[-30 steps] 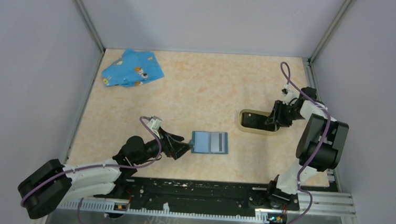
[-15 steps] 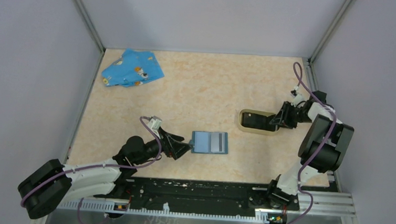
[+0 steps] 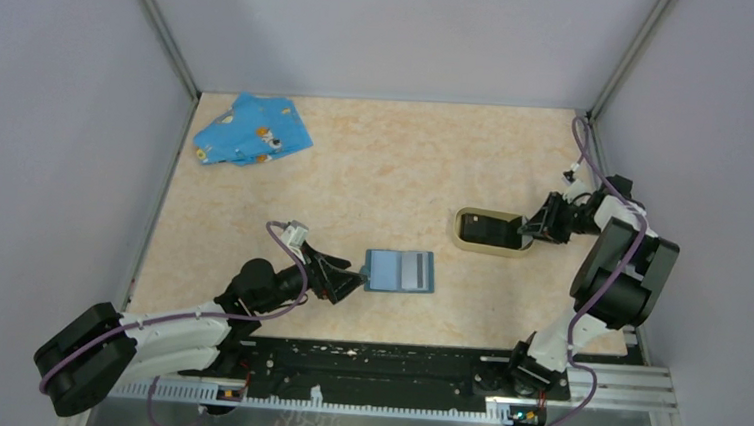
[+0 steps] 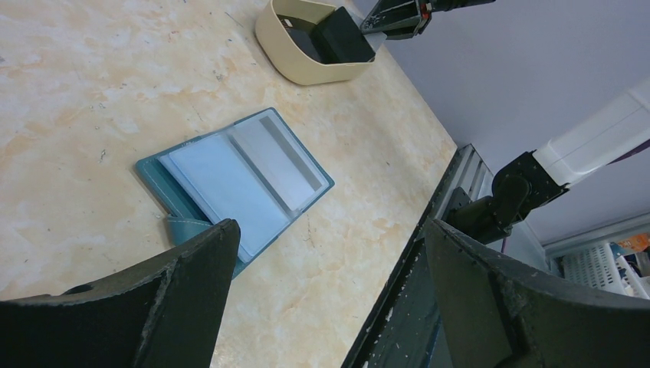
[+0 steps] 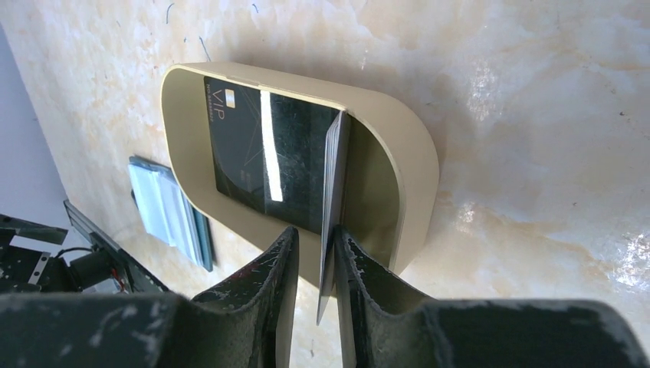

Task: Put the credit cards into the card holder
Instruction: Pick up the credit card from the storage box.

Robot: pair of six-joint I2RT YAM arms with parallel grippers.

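Observation:
The tan oval card holder (image 3: 472, 243) (image 5: 418, 172) (image 4: 290, 60) stands right of the table's centre. A black VIP credit card (image 5: 249, 149) leans inside it. A second card (image 5: 334, 172) stands on edge at the holder's near end and reaches back between the fingers of my right gripper (image 5: 316, 234) (image 3: 535, 227). It lies against the right finger, with a thin gap to the left one, so the jaws are nearly together but not clamped. My left gripper (image 3: 352, 280) (image 4: 329, 226) is wide open and holds nothing, its left finger by the blue case's corner.
A flat blue case (image 3: 401, 271) (image 4: 238, 172) lies open near the table's middle, pale sleeves up. A blue patterned cloth (image 3: 253, 131) sits at the back left corner. Metal frame posts and grey walls bound the table.
My right gripper has stayed at the holder's end, and its jaws have narrowed. The left arm and the blue case have not moved.

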